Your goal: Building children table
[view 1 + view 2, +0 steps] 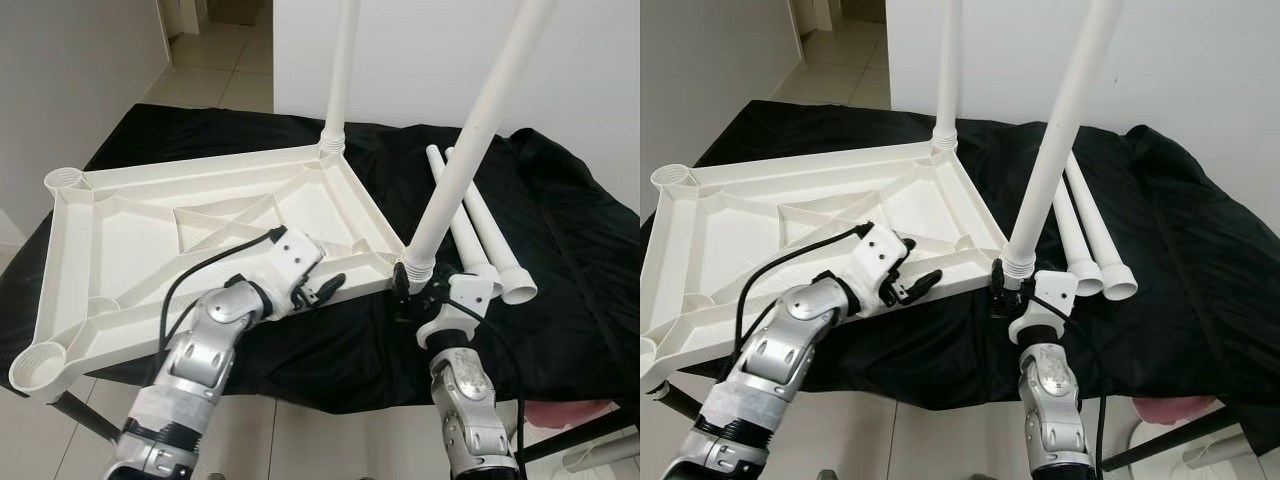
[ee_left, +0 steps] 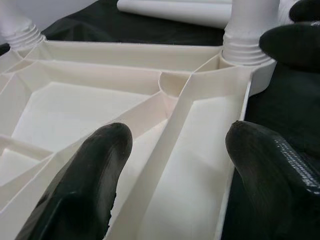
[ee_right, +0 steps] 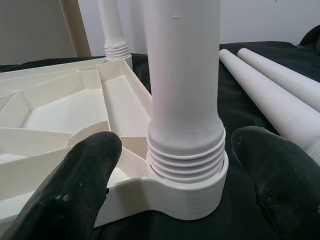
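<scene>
Inverted white tabletop (image 1: 200, 215) on a black cloth (image 1: 560, 260), two legs fitted.
My right gripper (image 3: 170, 170), fingers apart, flanks the near leg (image 1: 470, 140) at its socket; my left gripper (image 2: 170, 165) straddles the tabletop's near rim, fingers apart; two spare legs (image 1: 480, 230) lie beside.

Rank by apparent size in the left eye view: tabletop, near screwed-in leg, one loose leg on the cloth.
1. Tabletop, largest.
2. Near screwed-in leg, cropped at the top.
3. Loose leg, shorter-looking, but it lies foreshortened, so this gap is unsure.
</scene>
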Robot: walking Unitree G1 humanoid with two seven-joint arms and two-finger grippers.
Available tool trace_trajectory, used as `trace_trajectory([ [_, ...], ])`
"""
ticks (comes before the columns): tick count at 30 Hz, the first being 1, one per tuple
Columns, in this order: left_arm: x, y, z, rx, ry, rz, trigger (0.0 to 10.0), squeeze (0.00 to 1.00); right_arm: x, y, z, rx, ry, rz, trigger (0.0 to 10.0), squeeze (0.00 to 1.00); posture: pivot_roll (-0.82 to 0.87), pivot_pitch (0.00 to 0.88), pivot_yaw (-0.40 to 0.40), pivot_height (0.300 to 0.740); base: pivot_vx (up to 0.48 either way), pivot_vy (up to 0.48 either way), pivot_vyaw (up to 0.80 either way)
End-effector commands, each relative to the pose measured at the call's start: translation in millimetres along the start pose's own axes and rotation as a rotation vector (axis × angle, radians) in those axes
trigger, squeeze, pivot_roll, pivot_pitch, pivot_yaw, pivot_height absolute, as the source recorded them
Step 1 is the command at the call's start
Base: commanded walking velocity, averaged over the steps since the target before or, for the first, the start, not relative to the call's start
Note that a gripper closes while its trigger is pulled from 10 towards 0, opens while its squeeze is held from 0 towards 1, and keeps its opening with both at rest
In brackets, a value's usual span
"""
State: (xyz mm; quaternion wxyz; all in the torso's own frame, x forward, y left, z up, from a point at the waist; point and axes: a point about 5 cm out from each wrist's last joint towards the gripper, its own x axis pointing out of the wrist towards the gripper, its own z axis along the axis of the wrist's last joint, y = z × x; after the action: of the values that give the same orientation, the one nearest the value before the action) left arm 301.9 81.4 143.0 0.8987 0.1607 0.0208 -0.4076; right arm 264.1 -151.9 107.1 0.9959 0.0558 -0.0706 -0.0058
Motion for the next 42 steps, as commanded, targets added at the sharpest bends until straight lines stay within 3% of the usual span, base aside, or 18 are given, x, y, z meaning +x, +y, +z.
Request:
trace_trajectory([
  [1, -0.1, 5.9, 0.1, 0.016, 0.003, 0.054, 10.0, 0.0, -3.2, -2.6, -3.8, 0.007, 0.024, -0.013, 10.0, 0.0, -0.03, 0.0, -0.037, 0.74, 0.0, 0.0, 0.0],
  [4, -3.9, 10.7, -4.1, 0.021, 0.021, 0.069, 10.0, 0.0, -5.2, -1.7, -5.1, 0.007, 0.034, 0.002, 9.6, 0.0, -0.03, 0.0, -0.039, 0.74, 0.0, 0.0, 0.0],
  [10, -12.8, 20.6, -17.8, 0.038, 0.094, 0.093, 10.0, 0.0, -6.6, 1.1, -5.8, 0.003, 0.048, 0.034, 10.0, 0.0, -0.03, 0.0, -0.041, 0.74, 0.0, 0.0, 0.0],
  [11, -16.6, 29.8, -20.3, 0.042, 0.114, 0.125, 10.0, 0.0, -6.5, 2.4, -6.2, -0.003, 0.052, 0.046, 10.0, 0.0, -0.03, 0.0, -0.038, 0.74, 0.0, 0.0, 0.0],
  [26, -13.8, 50.9, -22.9, 0.057, 0.177, 0.159, 10.0, 0.0, -3.5, 5.3, -7.6, -0.007, 0.053, 0.059, 10.0, 0.0, -0.03, 0.0, -0.004, 0.74, 0.0, 0.0, 0.0],
  [31, -13.9, 50.9, -17.5, 0.038, 0.15, 0.085, 10.0, 0.0, -2.6, 3.5, -8.0, -0.012, 0.053, 0.049, 10.0, 0.0, -0.03, 0.0, -0.001, 0.74, 0.0, 0.0, 0.0],
  [37, -14.4, 47.8, 0.5, 0.001, 0.005, 0.022, 10.0, 0.0, -3.0, 1.6, -9.5, -0.027, 0.057, 0.052, 10.0, 0.0, -0.03, 0.0, 0.0, 0.74, 0.0, 0.0, 0.0],
  [42, -15.0, 45.6, 3.8, -0.009, -0.024, -0.011, 10.0, 0.0, -0.3, 1.7, -10.4, -0.03, 0.059, 0.049, 10.0, 0.0, -0.03, 0.0, -0.001, 0.74, 0.0, 0.0, 0.0],
])
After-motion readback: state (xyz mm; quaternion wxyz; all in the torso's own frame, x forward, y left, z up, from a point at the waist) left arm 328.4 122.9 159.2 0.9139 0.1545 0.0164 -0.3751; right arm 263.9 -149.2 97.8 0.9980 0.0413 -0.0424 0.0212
